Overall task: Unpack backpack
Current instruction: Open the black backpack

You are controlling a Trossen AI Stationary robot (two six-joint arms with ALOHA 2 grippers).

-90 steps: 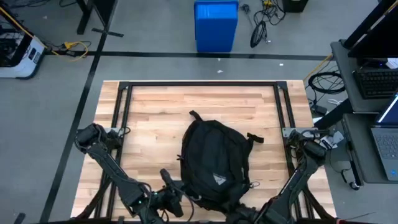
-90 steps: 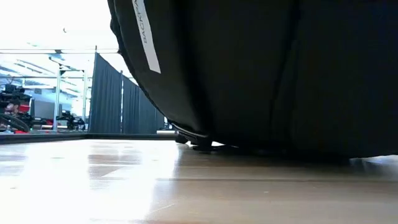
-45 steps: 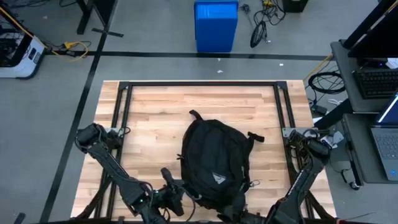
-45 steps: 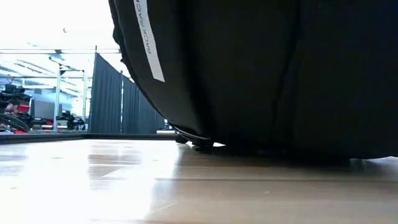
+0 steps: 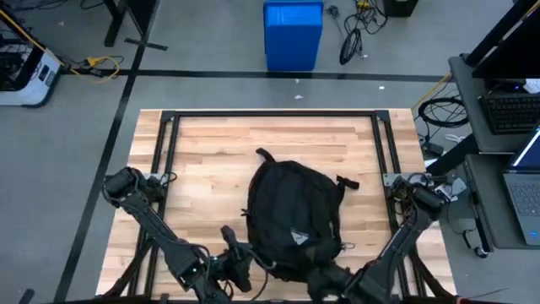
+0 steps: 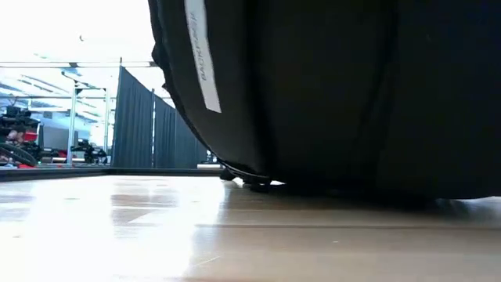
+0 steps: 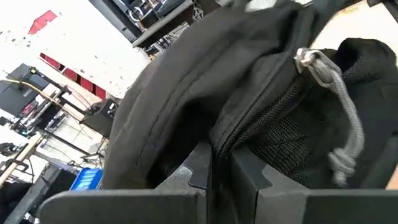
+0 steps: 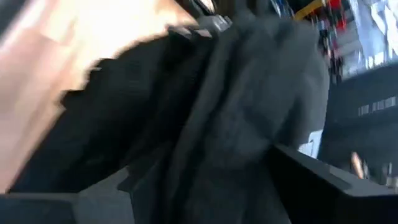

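Black fabric, rounded and bulky: the backpack (image 5: 293, 218) lies mid-worktop (image 5: 211, 152), long axis running from far handle to near edge. Both claws crowd its near end, left claw (image 7: 211, 174) pinching a fold by the mesh pocket, right claw (image 5: 325, 274) touching; its spread I cannot tell.

lab: floor cables (image 5: 354, 38), laptop (image 5: 527, 196)

One backpack (image 5: 291, 221) is lying at lower centre of the high view. Two arms are showing, one gripper each: left gripper (image 5: 239, 263), right gripper (image 5: 325, 276). One blue bin (image 5: 293, 35) is sitting at top centre.
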